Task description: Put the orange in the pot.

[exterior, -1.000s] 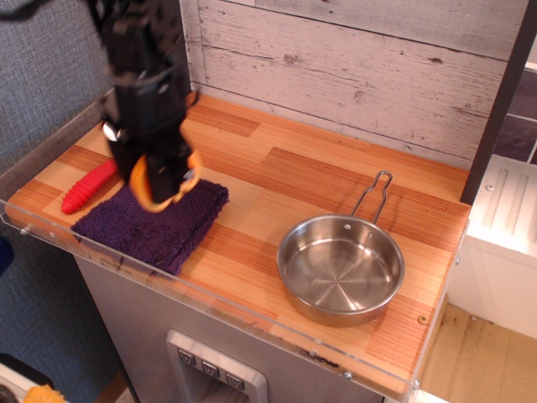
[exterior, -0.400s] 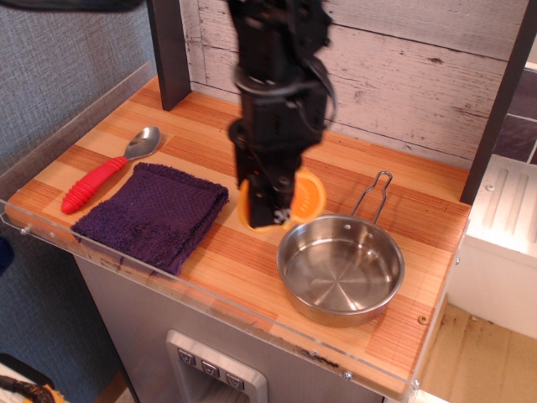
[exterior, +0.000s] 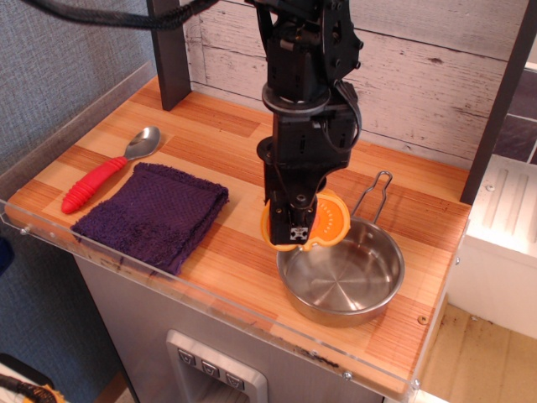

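Observation:
My black gripper (exterior: 297,228) hangs from the arm over the counter and is shut on the orange (exterior: 325,222), a flat toy half with a yellow-orange rim and darker face. It holds the orange on edge, in the air, just above the left rim of the pot (exterior: 346,285). The pot is a shallow shiny steel pan with a thin wire loop handle (exterior: 374,193) pointing to the back. The pot's inside holds nothing else.
A folded purple cloth (exterior: 154,213) lies at the front left of the wooden counter (exterior: 226,151). A red-handled spoon (exterior: 104,173) lies left of it. A clear plastic lip (exterior: 210,304) runs along the front edge; a plank wall stands behind.
The arm has carried the orange from above the purple cloth rightwards across the counter to the pot's left rim. The spoon, partly hidden at first by the arm, has since come fully into view.

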`<act>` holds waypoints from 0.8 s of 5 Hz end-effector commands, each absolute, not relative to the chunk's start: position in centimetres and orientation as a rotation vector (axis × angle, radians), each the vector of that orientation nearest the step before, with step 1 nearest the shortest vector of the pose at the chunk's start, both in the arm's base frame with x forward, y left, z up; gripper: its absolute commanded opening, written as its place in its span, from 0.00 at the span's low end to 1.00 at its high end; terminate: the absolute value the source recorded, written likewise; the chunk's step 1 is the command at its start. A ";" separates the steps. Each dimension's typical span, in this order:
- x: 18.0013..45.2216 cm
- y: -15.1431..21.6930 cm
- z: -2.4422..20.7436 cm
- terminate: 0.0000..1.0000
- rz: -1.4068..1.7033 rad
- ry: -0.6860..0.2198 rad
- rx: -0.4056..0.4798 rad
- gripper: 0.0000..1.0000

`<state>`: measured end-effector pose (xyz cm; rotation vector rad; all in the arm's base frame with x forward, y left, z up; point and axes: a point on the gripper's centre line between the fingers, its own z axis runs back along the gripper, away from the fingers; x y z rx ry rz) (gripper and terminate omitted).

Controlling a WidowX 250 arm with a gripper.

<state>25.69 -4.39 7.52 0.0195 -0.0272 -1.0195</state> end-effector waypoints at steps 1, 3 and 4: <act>25.5 -4.3 8.7 0.00 -1.051 -0.098 0.038 1.00; 25.7 -1.7 9.7 0.00 -0.856 -0.105 0.077 1.00; 25.5 2.9 12.2 0.00 -0.608 -0.085 0.165 1.00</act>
